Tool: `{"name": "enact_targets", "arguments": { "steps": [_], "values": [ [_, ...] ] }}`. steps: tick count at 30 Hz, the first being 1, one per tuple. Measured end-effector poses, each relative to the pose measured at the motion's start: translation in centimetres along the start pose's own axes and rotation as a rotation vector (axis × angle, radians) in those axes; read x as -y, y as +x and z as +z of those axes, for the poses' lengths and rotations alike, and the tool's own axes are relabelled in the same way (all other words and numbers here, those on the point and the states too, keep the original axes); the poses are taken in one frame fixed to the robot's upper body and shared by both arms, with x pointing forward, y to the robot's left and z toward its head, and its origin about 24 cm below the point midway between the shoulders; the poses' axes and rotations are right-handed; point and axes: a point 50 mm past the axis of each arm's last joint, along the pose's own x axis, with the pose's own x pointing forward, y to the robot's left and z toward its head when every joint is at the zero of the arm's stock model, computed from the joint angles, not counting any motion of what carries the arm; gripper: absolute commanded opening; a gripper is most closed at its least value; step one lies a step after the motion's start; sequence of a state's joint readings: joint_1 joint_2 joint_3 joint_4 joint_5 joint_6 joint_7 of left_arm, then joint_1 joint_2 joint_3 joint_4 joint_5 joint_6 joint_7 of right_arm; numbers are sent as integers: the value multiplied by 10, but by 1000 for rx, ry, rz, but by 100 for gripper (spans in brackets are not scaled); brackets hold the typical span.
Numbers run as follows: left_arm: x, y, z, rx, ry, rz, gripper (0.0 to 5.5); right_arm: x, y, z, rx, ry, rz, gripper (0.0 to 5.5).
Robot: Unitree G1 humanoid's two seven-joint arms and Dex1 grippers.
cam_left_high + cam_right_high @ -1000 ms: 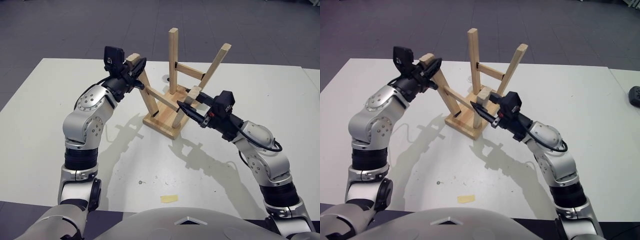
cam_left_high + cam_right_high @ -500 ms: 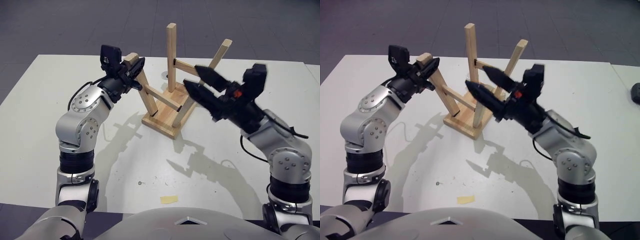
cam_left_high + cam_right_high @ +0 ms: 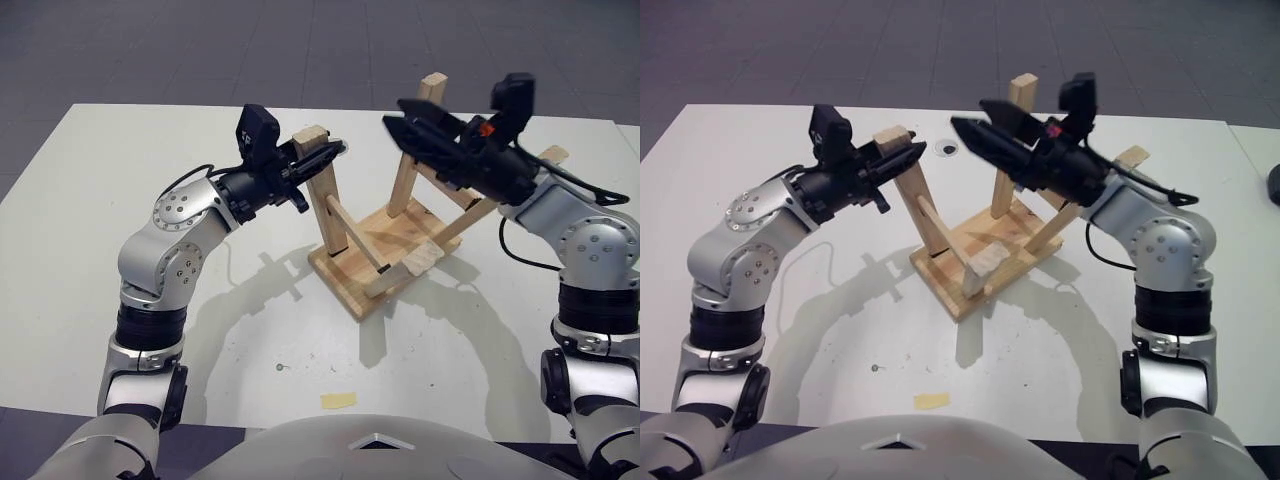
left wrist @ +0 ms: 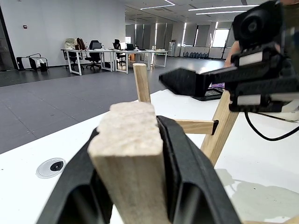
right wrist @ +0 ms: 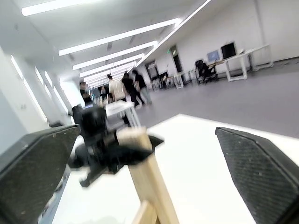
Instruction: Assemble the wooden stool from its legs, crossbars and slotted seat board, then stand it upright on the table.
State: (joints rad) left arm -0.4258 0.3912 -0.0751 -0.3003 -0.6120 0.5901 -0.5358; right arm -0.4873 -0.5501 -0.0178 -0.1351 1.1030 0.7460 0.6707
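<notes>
The wooden stool lies upside down on the white table, its seat board tilted and its legs pointing up. My left gripper is shut on the top end of the near left leg. A far leg and a slanted right leg rise behind, joined by a crossbar. Another crossbar runs down from the held leg. My right gripper hangs wide open above the stool near the far leg, holding nothing; its fingers frame the held leg top.
A small yellow scrap lies near the table's front edge. A round cable grommet sits in the table behind the stool. A dark object lies at the far right edge. Open table spreads left and in front of the stool.
My right gripper let go of the near right leg, opened and rose over the stool. The left gripper swung right with its leg, turning and shifting the stool rightward.
</notes>
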Motion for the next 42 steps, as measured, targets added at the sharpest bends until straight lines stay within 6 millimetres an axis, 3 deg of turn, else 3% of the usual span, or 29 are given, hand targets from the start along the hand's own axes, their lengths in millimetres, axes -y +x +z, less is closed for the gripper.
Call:
{"name": "enact_targets", "arguments": {
  "steps": [3,7,8,16,18,21,24,27,30,40,42],
  "values": [
    [2,1,0,0,3,-6,111,3,8,-16,-52,20,25,540],
    [4,2,-1,-1,2,-5,112,25,8,-69,-235,105,-71,540],
    [6,3,-1,-1,5,-18,112,28,9,-73,-240,106,-81,540],
    [7,3,-3,0,10,-5,112,30,18,-73,-256,-7,-65,540],
    [11,4,-4,-2,29,-14,112,27,10,-74,-232,-12,-66,540],
    [12,2,-5,2,49,5,113,13,-18,-74,-179,79,-47,540],
    [11,0,-4,23,64,48,115,5,-31,-47,-33,87,-64,540],
    [10,1,-3,48,76,99,115,-5,-30,-8,174,50,-97,540],
    [5,1,-4,54,86,176,115,-14,-25,16,296,14,-116,540],
    [-7,1,1,60,193,478,115,-40,-14,35,435,-30,-210,540],
    [-8,1,3,56,239,521,166,-43,-13,37,462,-33,-226,540]
  ]
}}
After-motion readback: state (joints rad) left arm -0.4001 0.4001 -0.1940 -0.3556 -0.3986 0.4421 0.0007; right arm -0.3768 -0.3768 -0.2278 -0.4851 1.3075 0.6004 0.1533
